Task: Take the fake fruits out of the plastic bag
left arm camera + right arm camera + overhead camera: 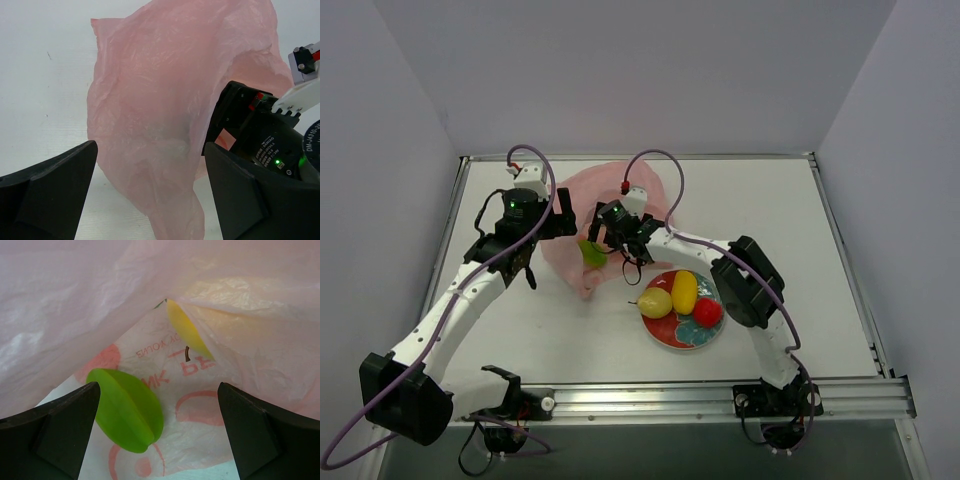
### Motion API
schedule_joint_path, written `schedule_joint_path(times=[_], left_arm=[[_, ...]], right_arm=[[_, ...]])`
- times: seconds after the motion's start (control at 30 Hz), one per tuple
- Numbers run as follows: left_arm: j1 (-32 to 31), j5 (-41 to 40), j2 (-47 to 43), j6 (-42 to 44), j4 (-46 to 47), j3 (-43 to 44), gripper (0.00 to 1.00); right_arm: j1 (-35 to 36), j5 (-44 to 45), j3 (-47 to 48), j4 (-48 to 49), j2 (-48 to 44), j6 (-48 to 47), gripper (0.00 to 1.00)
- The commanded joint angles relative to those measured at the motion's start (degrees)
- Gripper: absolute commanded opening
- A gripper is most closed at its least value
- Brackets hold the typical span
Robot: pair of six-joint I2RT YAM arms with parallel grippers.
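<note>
The pink plastic bag (612, 205) lies crumpled at the table's middle back. My left gripper (563, 224) is open at its left side, and the bag (155, 125) lies beyond its spread fingers (60, 185). My right gripper (604, 238) is open at the bag's mouth. In the right wrist view a green fruit (127, 410) lies inside on the printed plastic by the left finger (60, 420), and a yellow fruit (187, 330) lies deeper in, partly under a fold. The green fruit (592, 252) shows from above at the bag's near edge.
A red-and-teal plate (670, 335) sits right of the bag at the front. It holds a yellowish pear (655, 302), a yellow lemon (684, 291) and a small red fruit (707, 312). The right gripper is close beside the left gripper.
</note>
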Motion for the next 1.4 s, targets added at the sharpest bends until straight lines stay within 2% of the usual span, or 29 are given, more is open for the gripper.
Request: schedule_joint_path(times=[0.0,0.3,0.37,0.47,0.57,0.83,0.87,1.13,1.37], left_arm=[[-0.34,-0.32,-1.88,0.69,0.13,1.6,0.87],[-0.34,-0.14,-1.79,0.69,0.05,1.69,0.87],[-0.34,-0.06,-1.79,0.69,0.05,1.69,0.87],[-0.51,-0.06,-1.79,0.69,0.05,1.69,0.87],[-0.77,-0.06,-1.79,0.78,-0.04,1.69,0.87],[-1.04,-0.06,-2.05,0.87,-0.04,1.78,0.87],[-1.04,-0.14,-2.05,0.95,-0.13,1.78,0.87],[-1.48,-0.41,-1.96,1.13,-0.13,1.78,0.87],[-1.74,-0.32,-1.88,1.22,-0.22,1.78,0.87]], right_arm=[[0.02,3.9,1.64,-1.36,2.01,2.5,1.0],[-0.33,4.78,2.08,-1.36,3.59,4.78,1.0],[-0.51,4.95,2.43,-1.36,3.94,5.05,0.95],[-0.94,5.04,2.7,-1.28,4.47,6.1,0.77],[-1.21,5.13,2.96,-1.19,5.0,6.02,0.68],[-1.74,5.83,2.96,-1.19,5.0,6.19,0.57],[-1.82,5.83,2.96,-1.19,5.09,6.19,0.52],[-2.18,6.71,3.49,-1.19,5.79,7.42,0.46],[-2.35,8.73,2.79,-1.19,5.26,8.74,0.33]])
